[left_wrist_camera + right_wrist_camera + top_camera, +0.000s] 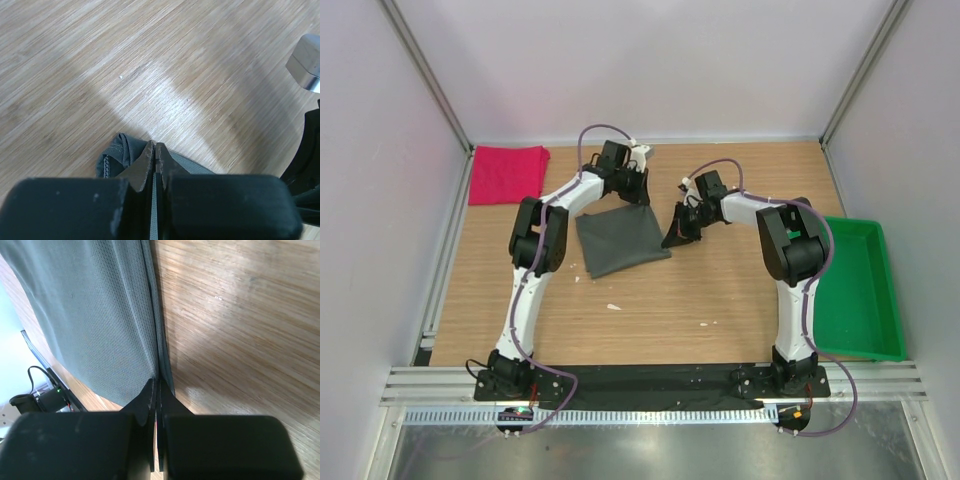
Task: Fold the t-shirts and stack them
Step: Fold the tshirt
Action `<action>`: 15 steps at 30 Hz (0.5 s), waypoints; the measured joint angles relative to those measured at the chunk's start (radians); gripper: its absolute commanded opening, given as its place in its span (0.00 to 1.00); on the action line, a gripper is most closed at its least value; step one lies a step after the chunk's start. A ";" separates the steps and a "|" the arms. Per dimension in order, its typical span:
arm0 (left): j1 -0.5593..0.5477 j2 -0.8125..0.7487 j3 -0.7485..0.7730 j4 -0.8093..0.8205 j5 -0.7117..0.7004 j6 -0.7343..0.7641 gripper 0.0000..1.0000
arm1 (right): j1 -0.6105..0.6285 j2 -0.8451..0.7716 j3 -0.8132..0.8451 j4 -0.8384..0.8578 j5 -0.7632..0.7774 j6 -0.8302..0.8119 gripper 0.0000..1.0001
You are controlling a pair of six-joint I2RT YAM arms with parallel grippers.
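The dark grey-olive t-shirt (pixel 620 240) lies folded into a rough square in the middle of the table. My left gripper (pixel 632 192) is at its far edge, shut on a bunched, stitched corner of the cloth (pixel 117 152), low over the wood; the jaws (pixel 155 150) press together with cloth between them. My right gripper (pixel 677 235) is at the shirt's right corner, shut on its edge (pixel 95 315), with the jaws (pixel 157 385) closed on the thin layers. The pinkish-red t-shirt (pixel 507 173) lies folded at the far left.
A green plastic tray (pixel 860 290) stands at the right edge of the table. Two small white scraps (pixel 613 306) lie on the wood in front of the grey shirt. White walls close the back and sides.
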 measured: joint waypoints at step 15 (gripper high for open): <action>0.027 -0.125 0.011 -0.086 -0.224 -0.097 0.99 | 0.000 0.000 0.281 -0.231 0.177 -0.105 0.44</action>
